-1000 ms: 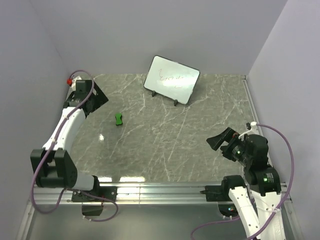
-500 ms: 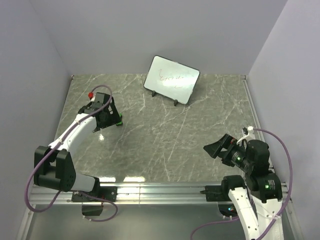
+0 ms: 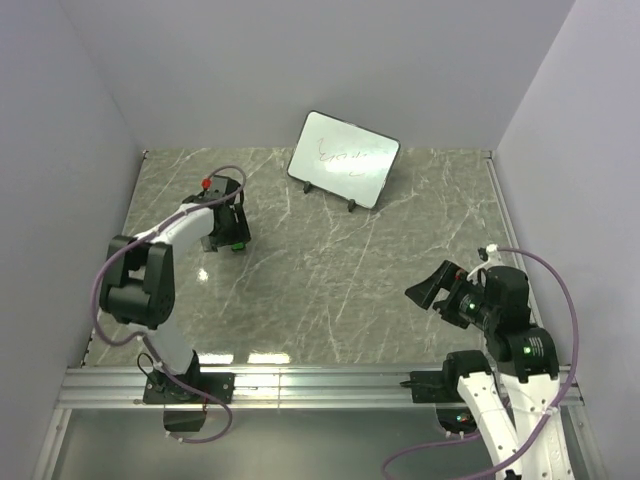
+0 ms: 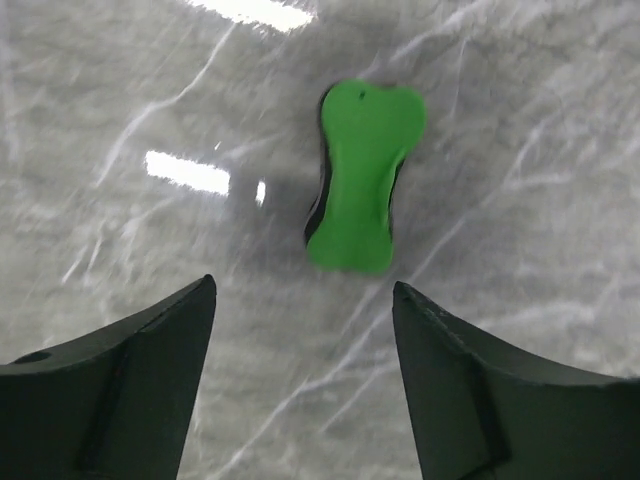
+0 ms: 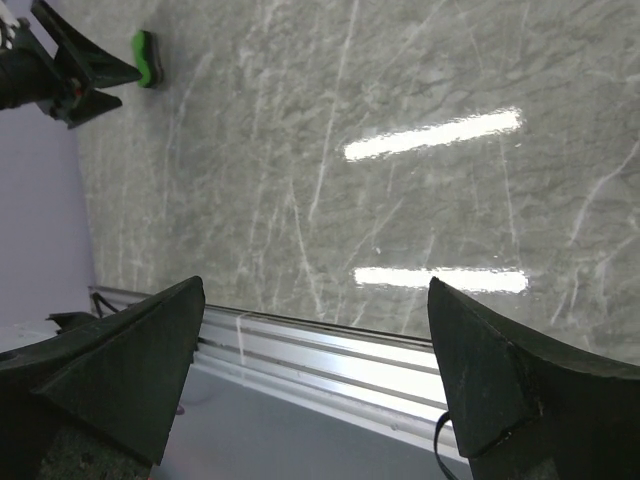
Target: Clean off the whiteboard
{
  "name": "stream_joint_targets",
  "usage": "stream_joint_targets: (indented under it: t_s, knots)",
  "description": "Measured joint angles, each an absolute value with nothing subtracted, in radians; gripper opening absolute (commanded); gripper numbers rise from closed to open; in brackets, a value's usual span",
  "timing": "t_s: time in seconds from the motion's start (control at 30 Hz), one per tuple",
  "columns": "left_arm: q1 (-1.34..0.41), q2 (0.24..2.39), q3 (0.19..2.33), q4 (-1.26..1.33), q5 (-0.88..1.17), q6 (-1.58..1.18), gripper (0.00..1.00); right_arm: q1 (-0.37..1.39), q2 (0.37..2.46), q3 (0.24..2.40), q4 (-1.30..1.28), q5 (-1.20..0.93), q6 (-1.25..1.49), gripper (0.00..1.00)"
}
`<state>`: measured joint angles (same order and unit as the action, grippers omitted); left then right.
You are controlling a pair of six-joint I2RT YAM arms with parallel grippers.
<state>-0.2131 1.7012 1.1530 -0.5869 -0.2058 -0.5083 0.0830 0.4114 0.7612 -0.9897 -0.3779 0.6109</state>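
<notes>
Left end effector [image 4: 302, 300] open, empty, low over counter [image 3: 330, 270]. Green eraser [image 4: 362, 175] just ahead, long axis running away from it. Whiteboard [image 3: 345, 160] propped at counter's back, well apart. Right end effector [image 3: 432, 285] open, farther off.

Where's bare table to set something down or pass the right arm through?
The middle of the table, between the whiteboard, the right gripper and the near rail, is bare. So is the stretch right of the whiteboard. Crowded only at left: the left gripper hangs over the green eraser.
</notes>
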Motion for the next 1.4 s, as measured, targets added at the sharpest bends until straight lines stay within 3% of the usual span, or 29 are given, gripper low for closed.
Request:
stream_joint_targets:
  t_s: [0.4,0.6,0.7,0.77,0.83,0.87,1.07,1.4]
  knots:
    - [-0.213,1.866,1.272,-0.530,-0.180,-0.490,0.61,0.083,0.553,0.761,-0.915,-0.363,0.582,0.98]
    - [-0.213,1.921,1.308,-0.523,-0.180,-0.486,0.46,0.096,0.638,0.762,-0.850,-0.363,0.582,0.98]
    - [-0.213,1.939,1.312,-0.519,-0.181,-0.484,0.34,0.101,0.702,0.776,-0.824,-0.361,0.582,0.98]
    - [-0.213,1.942,1.317,-0.518,-0.178,-0.487,0.22,0.102,0.758,0.806,-0.807,-0.360,0.582,0.98]
    - [-0.213,1.947,1.325,-0.519,-0.175,-0.484,0.04,0.105,0.823,0.859,-0.782,-0.363,0.583,0.98]
    - [-0.213,1.948,1.327,-0.519,-0.172,-0.484,0.00,0.105,0.855,0.885,-0.763,-0.365,0.582,0.98]
    - [-0.213,1.957,1.355,-0.523,-0.117,-0.474,0.00,0.104,1.111,1.141,-0.657,-0.397,0.587,0.98]
    - [-0.241,1.947,1.585,-0.599,0.059,-0.457,0.00,0.041,1.739,1.709,-0.519,-0.456,0.577,0.95]
